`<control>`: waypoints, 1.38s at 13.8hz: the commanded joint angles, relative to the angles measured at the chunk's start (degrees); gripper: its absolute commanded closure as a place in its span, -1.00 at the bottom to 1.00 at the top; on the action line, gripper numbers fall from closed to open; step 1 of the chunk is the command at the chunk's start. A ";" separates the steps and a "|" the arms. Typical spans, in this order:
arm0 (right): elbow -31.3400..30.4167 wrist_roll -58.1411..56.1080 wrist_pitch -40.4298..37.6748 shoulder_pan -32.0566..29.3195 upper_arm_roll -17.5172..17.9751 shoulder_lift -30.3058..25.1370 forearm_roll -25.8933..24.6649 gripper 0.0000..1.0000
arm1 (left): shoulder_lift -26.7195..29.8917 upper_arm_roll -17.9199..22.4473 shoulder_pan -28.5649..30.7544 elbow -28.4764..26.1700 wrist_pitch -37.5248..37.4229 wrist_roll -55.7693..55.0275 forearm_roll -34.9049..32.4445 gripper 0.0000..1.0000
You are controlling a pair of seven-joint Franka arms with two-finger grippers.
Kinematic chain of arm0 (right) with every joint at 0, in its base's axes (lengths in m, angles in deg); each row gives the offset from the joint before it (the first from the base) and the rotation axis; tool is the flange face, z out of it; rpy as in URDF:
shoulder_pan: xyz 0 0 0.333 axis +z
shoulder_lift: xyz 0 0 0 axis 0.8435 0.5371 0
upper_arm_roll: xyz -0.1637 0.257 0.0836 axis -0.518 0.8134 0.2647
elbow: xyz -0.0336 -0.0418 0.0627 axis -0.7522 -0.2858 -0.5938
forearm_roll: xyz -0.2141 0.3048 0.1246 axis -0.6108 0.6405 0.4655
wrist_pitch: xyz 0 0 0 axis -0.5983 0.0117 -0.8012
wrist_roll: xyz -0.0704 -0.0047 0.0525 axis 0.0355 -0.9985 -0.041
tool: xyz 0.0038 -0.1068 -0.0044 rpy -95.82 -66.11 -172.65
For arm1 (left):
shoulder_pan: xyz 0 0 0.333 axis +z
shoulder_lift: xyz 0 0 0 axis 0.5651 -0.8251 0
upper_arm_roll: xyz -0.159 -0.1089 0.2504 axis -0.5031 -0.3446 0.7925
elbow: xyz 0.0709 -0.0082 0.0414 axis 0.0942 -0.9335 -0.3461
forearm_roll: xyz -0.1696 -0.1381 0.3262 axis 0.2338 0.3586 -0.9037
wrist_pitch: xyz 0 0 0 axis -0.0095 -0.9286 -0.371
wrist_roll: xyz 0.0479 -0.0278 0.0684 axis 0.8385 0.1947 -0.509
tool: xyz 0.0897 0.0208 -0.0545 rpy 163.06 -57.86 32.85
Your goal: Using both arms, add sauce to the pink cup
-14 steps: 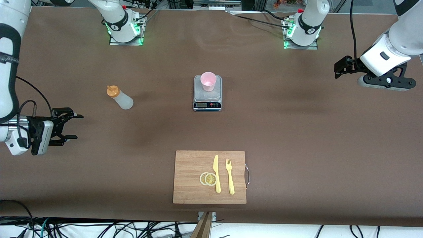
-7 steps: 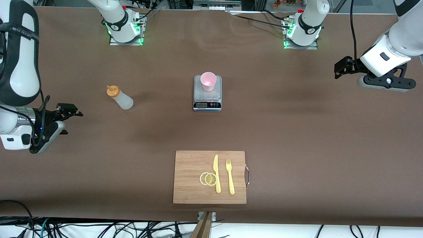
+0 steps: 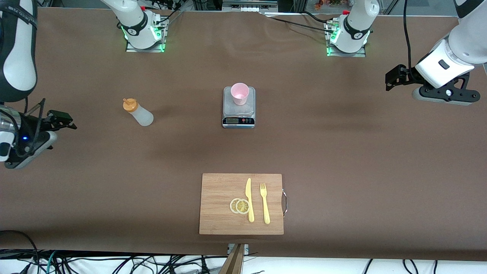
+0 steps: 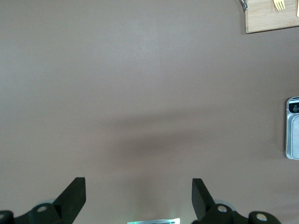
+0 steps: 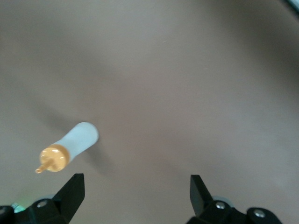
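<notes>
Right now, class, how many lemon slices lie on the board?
2: both on the board, overlapping beside the knife, one toward the right arm's end, the other touching the knife.

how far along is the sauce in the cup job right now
Done: nothing yet. The sauce bottle stands untouched on the table; the pink cup sits on the scale.
In hand: nothing. The right gripper is open, toward its end of the table near the bottle; the left gripper waits open at its end.
Left: grasp the bottle, carry it over, squeeze.
</notes>
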 commanded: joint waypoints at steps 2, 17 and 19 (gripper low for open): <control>-7.00 1.17 5.93 -1.77 1.04 -8.89 -3.24 -1.00 | -0.82 -0.16 0.16 1.75 -1.19 0.29 0.22 -1.00; -18.88 25.50 0.40 -3.88 1.74 -19.80 -3.33 -1.00 | -1.17 0.19 0.51 1.75 -1.62 0.56 0.22 -1.00; -19.76 29.72 -0.90 -3.71 1.92 -20.59 -3.33 -1.00 | -1.17 0.19 0.51 1.84 -1.80 0.56 0.22 -1.00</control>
